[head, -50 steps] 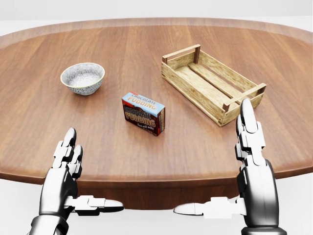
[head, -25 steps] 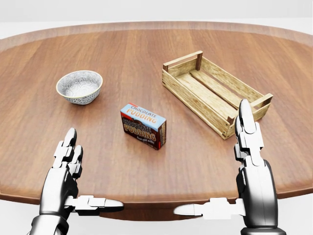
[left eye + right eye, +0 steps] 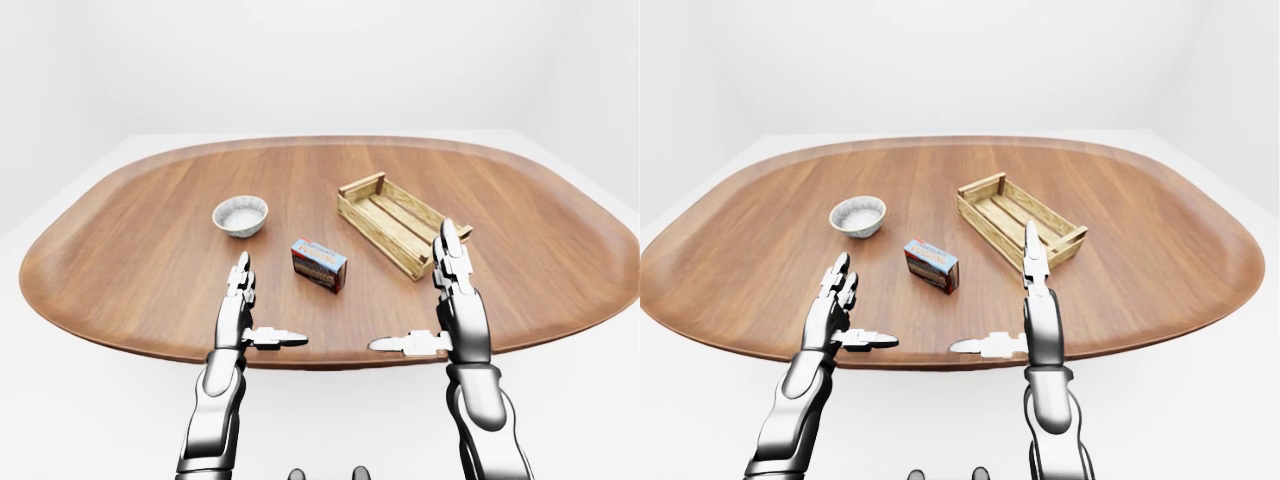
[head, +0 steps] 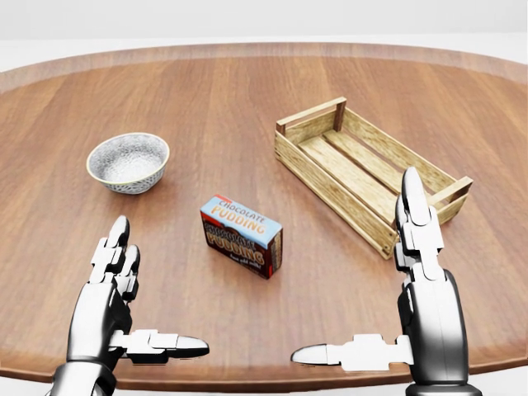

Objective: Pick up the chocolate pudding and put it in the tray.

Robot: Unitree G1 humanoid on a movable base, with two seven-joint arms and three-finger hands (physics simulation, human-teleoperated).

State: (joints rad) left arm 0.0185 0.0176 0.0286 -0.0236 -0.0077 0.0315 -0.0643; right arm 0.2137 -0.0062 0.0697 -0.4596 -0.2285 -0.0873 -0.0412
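Hands first: the right hand (image 4: 412,326) stands at the lower right of the head view, fingers straight and spread wide, thumb pointing inward, holding nothing. The left hand (image 4: 120,318) mirrors it at the lower left, equally wide and empty, its thumb aimed toward the middle. Both hover over the near edge of the bench (image 4: 231,99), well apart from each other and from any object.

Between them and a little higher in the frame stands the chocolate pudding (image 4: 241,235), a small box resting on the wood with its printed face toward the camera and turned at an angle. To its upper right sits the tray (image 4: 318,169), a slatted wooden crate with nothing in it, set diagonally, near the box but not touching it. At the upper left stands a speckled bowl (image 4: 128,162), well clear of the others.

The step in hand looks like the approach, with no reach begun. Next, the right hand, the nearer to the crate, would likely need to travel up and inward to the box, straddle its narrow sides, close, lift, and carry it rightward over the crate wall.
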